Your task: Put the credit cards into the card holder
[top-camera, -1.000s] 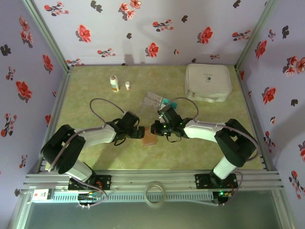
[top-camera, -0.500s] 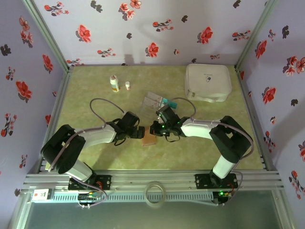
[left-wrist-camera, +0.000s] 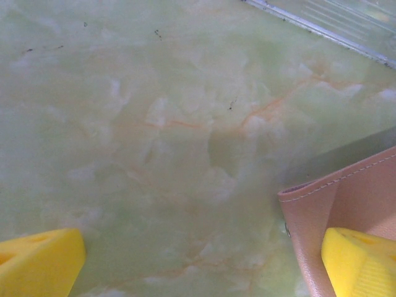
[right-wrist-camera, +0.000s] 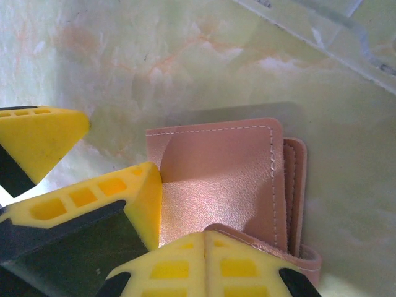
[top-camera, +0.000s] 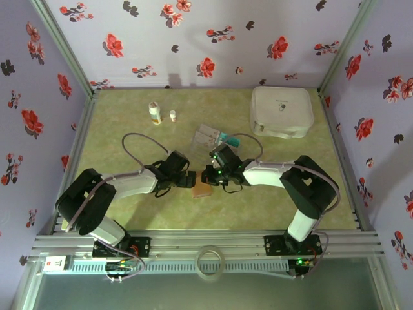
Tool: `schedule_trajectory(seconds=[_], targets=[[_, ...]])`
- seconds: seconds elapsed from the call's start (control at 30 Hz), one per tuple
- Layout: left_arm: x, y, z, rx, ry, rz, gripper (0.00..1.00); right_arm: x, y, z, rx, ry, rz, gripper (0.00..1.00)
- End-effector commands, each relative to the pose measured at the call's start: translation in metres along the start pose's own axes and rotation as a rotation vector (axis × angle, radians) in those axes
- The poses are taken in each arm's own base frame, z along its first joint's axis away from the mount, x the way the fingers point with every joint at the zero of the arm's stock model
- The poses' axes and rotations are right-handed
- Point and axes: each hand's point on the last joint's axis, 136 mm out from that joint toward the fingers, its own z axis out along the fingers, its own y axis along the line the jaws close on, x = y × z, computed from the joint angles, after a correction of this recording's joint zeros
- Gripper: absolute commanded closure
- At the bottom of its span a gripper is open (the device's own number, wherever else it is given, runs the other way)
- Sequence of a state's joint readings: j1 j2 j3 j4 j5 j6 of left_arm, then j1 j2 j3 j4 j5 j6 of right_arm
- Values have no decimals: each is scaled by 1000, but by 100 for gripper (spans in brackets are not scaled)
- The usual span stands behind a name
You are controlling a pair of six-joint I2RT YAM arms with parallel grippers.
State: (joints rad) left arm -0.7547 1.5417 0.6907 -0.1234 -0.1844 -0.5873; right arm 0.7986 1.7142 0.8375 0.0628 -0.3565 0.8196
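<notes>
The pinkish-brown card holder (top-camera: 202, 188) lies flat on the table between both grippers. My left gripper (top-camera: 188, 179) is open and straddles the holder's edge; in the left wrist view one yellow fingertip (left-wrist-camera: 362, 263) rests on the card holder (left-wrist-camera: 346, 198) and the other sits on bare table. My right gripper (right-wrist-camera: 205, 238) is shut, its tips against a curled flap of the card holder (right-wrist-camera: 216, 179), with nothing visible between them. A grey rounded-corner shadow shows past the holder's far edge. Teal credit cards (top-camera: 224, 137) sit in the clear tray.
The clear compartmented tray (top-camera: 210, 135) stands just behind the grippers, and its edge (right-wrist-camera: 322, 31) shows in the right wrist view. A large white case (top-camera: 281, 111) is at the back right. Two small bottles (top-camera: 155, 113) stand at the back left.
My right gripper has crept a little to the left over the card holder, its elbow swinging inward. The left arm has stayed put.
</notes>
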Motion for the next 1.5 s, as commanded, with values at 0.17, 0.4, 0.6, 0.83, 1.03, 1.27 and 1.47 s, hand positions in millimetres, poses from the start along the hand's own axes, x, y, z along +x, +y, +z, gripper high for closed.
schedule_trajectory(seconds=[0.17,0.4,0.6,0.83,1.03,1.27,1.47], targets=[[33,9,17,-23,103,26,0,0,4,9,-12,9,-6,100],[34,10,17,-26,103,26,0,8,-3,9,-10,13,11,100],[34,10,17,-28,104,27,0,14,-8,6,-6,11,16,100],[33,10,16,-29,102,27,0,20,-20,7,20,10,27,100],[33,10,16,-29,103,29,0,23,-37,9,65,6,65,100],[32,10,15,-30,102,31,0,26,-62,11,120,14,141,100],[31,10,14,-30,101,30,0,27,-68,11,142,25,153,100]])
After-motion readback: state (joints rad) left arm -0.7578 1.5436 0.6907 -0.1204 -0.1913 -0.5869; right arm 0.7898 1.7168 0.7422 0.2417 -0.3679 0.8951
